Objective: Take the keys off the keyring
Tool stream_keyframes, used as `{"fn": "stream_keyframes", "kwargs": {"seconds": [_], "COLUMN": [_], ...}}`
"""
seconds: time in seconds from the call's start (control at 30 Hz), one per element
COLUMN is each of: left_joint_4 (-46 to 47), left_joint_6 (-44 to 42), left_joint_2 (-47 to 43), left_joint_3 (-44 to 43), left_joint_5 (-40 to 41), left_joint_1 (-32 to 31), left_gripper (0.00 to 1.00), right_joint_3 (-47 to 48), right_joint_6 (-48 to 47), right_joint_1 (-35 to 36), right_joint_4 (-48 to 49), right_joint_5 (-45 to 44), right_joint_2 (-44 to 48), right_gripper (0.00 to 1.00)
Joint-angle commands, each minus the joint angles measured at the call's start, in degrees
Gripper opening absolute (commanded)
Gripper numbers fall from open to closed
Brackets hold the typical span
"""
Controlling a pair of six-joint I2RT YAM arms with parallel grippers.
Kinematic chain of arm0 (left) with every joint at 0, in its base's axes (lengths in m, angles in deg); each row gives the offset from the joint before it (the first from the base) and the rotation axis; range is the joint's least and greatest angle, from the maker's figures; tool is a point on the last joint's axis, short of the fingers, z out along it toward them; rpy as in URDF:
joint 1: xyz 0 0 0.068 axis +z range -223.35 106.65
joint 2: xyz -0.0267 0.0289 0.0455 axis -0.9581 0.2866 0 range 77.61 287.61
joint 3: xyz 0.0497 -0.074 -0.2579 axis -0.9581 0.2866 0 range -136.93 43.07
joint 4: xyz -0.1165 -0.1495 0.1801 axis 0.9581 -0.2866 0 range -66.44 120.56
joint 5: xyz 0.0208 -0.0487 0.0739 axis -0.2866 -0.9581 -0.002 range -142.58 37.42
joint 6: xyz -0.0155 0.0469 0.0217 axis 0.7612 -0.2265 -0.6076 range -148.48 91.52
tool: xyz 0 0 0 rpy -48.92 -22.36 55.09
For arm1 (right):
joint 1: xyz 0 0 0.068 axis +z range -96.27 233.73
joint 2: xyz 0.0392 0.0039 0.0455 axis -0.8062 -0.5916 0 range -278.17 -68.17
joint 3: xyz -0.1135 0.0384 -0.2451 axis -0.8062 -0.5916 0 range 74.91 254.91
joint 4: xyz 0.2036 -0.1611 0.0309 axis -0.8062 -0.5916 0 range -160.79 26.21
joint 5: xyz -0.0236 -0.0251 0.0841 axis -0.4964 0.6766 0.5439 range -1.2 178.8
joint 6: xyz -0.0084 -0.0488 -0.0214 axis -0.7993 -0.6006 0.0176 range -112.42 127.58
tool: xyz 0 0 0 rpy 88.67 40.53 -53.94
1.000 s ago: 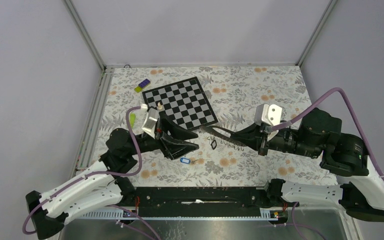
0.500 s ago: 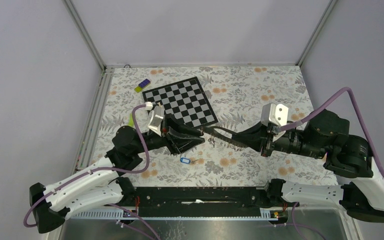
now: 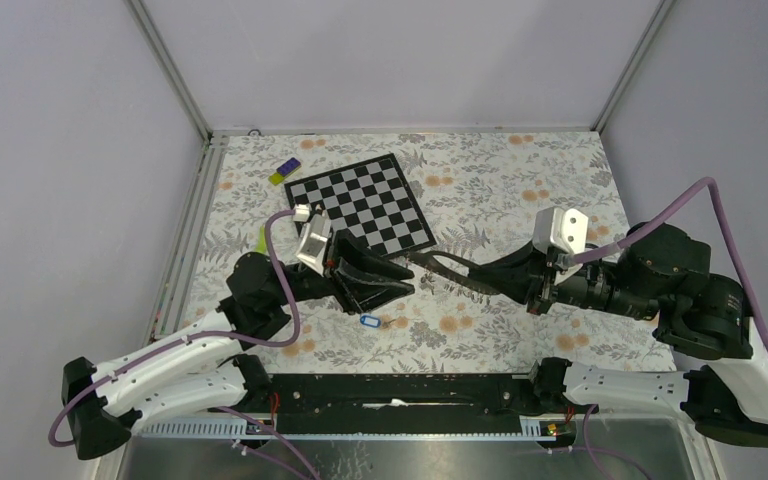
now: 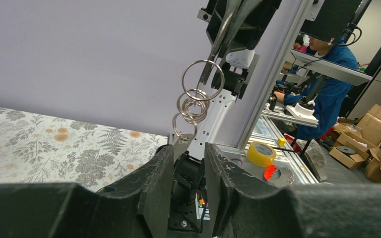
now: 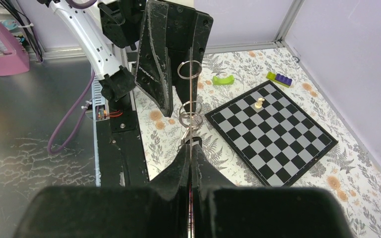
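Silvery keyring (image 4: pixel 194 104), at least four linked rings, hangs in the air in the left wrist view, clear of the tabletop (image 4: pixel 54 144). The right pincer (image 4: pixel 222 37) holds it from above by a long thin strip. From the lowest ring a flat silvery piece, probably a key (image 4: pixel 181 143), drops between the fingers of the left pincer (image 4: pixel 188 148). That pincer stands narrow with a gap showing; whether it bites the key I cannot tell.

In the right wrist view, the right pincer is closed tight on the long thin strip that carries the rings, and the farthest ring sits at the left pincer's tips.

In the top view, the two pincers face each other across a gap above the tabletop. A blue tag (image 3: pixel 368 321) lies on it below them, apart from the held rings. I judge the work midway: the tag is off, and a key that seems to be on the rings has yet to be worked free.
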Motion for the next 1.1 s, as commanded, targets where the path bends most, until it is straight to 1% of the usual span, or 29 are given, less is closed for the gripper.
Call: {"fn": "stream_keyframes", "kwargs": {"seconds": [0.0,0.07,0.13,0.3,0.4,0.87,1.07], "left_joint_4": [4.87,5.1,5.75,5.63,4.98,4.44,4.49], "left_joint_6": [0.73,0.87,1.04,0.27,-0.57,-1.7,-1.53], "left_joint_2": [-0.01,0.15,0.41,1.14,1.23,3.25,3.91], "left_joint_3": [-2.54,-2.61,-2.71,-2.9,-3.01,-4.29,-4.24], "left_joint_5": [-1.95,-1.98,-1.91,-0.86,0.06,0.96,1.03], "left_joint_1": [-0.52,-0.74,-0.9,-1.45,-1.53,-1.91,-1.97], "left_gripper": [0.34,0.36,0.41,0.51,0.53,0.53,0.46], "right_joint_3": [-0.35,-0.52,-0.69,-0.97,-0.95,-1.85,-2.2], "right_joint_6": [0.72,0.72,0.71,0.96,1.07,1.2,1.58], "right_joint_1": [-0.19,-0.18,-0.19,-0.18,-0.21,-0.14,-0.19], "right_joint_4": [4.62,4.67,4.7,5.19,5.15,5.29,5.6], "right_joint_5": [-0.99,-0.97,-1.09,-1.2,-0.84,0.61,0.96], "right_joint_2": [0.23,0.07,0.07,0.21,0.16,0.09,0.8], "right_gripper": [0.0,0.0,0.0,0.0,0.0,0.0,0.0]}}
